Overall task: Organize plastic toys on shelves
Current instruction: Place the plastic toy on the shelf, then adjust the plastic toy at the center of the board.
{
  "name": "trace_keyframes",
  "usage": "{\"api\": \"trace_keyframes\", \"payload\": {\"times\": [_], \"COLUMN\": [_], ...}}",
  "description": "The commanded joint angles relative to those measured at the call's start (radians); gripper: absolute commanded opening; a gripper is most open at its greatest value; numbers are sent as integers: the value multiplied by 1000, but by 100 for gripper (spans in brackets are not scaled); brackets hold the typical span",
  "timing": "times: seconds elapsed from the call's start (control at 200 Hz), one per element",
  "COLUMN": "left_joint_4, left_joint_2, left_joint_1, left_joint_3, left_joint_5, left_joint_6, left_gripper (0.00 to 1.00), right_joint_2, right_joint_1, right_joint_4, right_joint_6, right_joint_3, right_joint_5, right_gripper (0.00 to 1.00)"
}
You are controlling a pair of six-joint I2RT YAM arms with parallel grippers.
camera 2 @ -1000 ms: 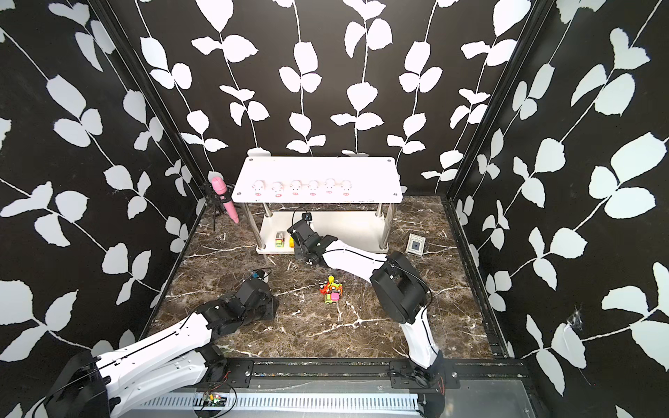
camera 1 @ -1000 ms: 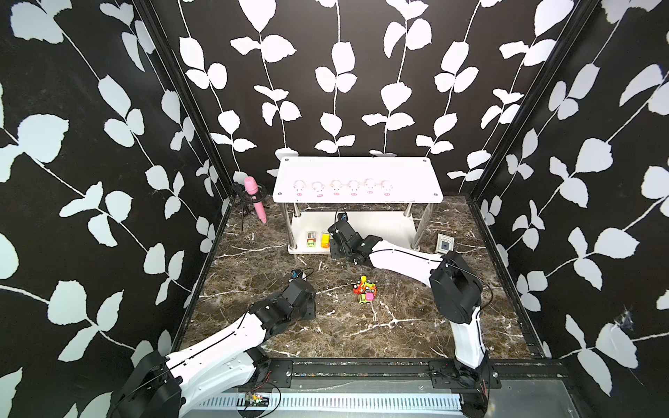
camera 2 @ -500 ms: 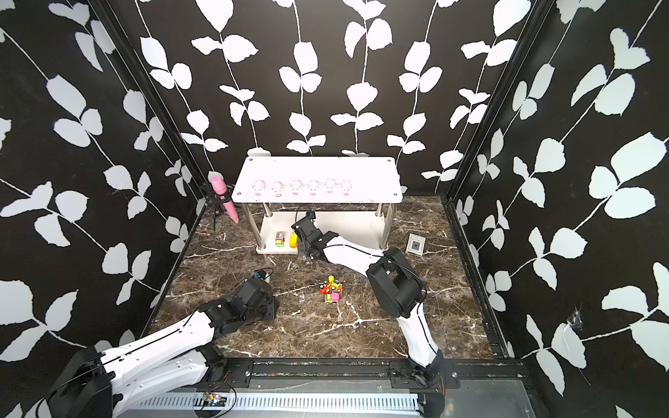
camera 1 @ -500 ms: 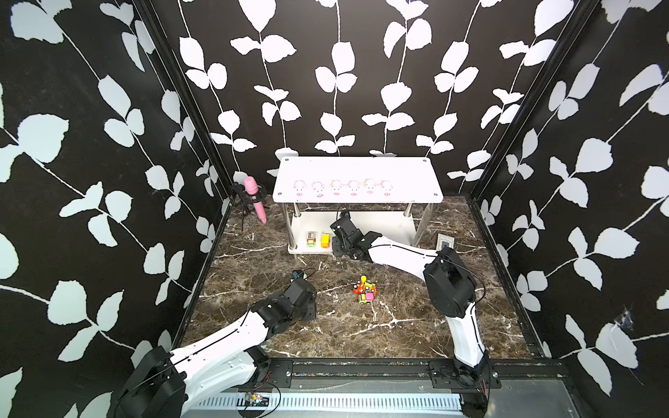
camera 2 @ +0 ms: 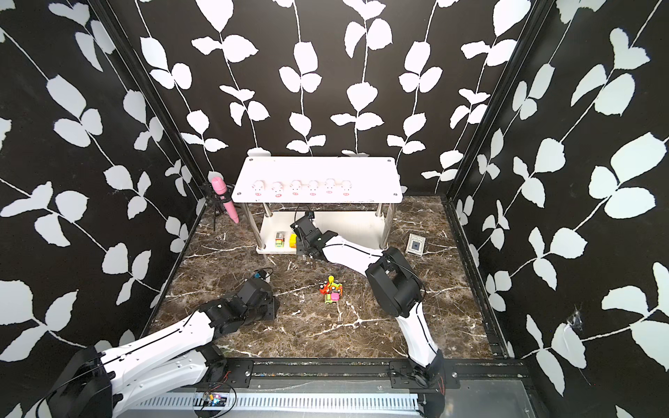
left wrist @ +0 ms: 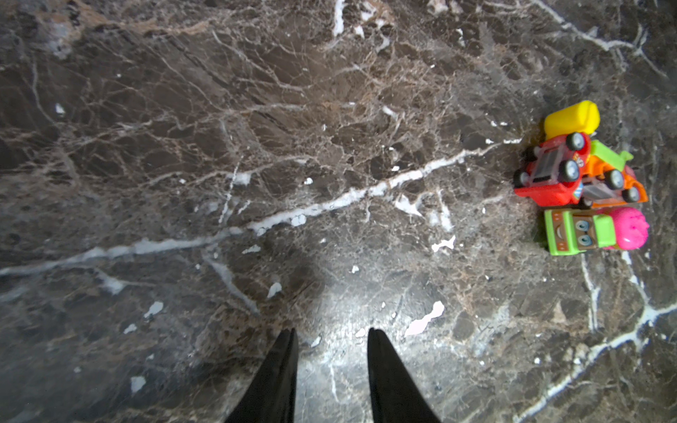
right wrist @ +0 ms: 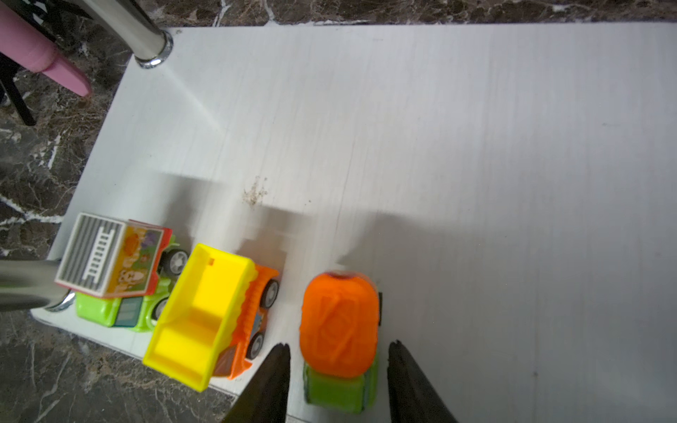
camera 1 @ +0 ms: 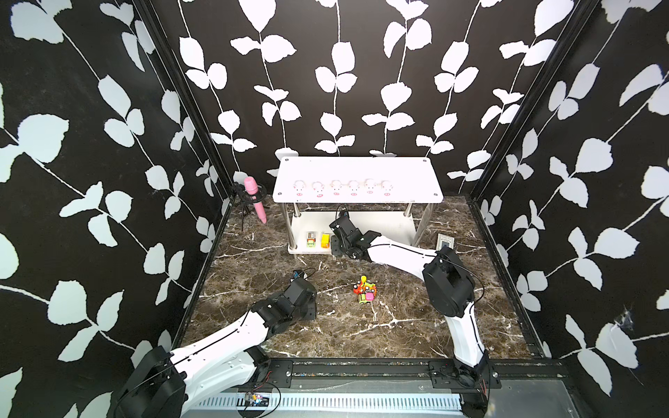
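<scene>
The shelves [camera 1: 358, 170] stand at the back, with several pale-pink pigs [camera 1: 336, 187] in a row on the top board in both top views. On the lower board [right wrist: 439, 146] stand a green truck with a ladder box [right wrist: 110, 263], a yellow dump truck [right wrist: 205, 311] and an orange-and-green vehicle [right wrist: 339, 322]. My right gripper [right wrist: 339, 346] is open around that last one, with a gap on each side. A pile of vehicles [camera 1: 365, 289] lies mid-floor. My left gripper [left wrist: 330, 331] hangs open and empty over bare marble, well apart from the pile [left wrist: 582, 179].
A pink microphone [camera 1: 255, 197] on a black tripod stands left of the shelves. A flat white-and-blue card box [camera 2: 415, 245] lies on the floor to their right. Shiny posts [right wrist: 143, 40] rise at the lower board's corners. Patterned walls close in three sides.
My right gripper's jaws have opened off the orange-and-green vehicle, which now stands on the lower board. The left arm has not moved.
</scene>
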Motion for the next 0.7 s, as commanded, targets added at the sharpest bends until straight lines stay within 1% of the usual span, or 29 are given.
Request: {"api": "trace_keyframes", "payload": {"times": [0.0,0.18,0.325,0.49,0.545,0.57,0.695], "left_joint_4": [8,24,74,142,145,140,131], "left_joint_2": [6,29,81,209,256,276,375], "left_joint_1": [6,6,6,-3,-16,-20,-39], "left_joint_3": [16,33,63,141,184,205,308], "left_joint_5": [10,46,128,233,245,247,257], "left_joint_6": [16,47,103,170,198,212,259], "left_gripper": [34,37,39,43,45,46,49], "right_joint_2": [-98,-211,-326,-456,-483,-529,-614], "right_joint_1": [-4,-4,-3,-4,-4,-4,-8], "right_joint_4": [31,76,106,100,109,117,148], "right_joint_6": [-14,-70,-106,-119,-106,-99,-71], "right_joint_3": [-47,-148,-279,-457,-522,-553,-692], "right_joint_5": [-3,-73,-131,-143,-136,-133,-140], "right_gripper": [49,51,51,51,51,51,51]}}
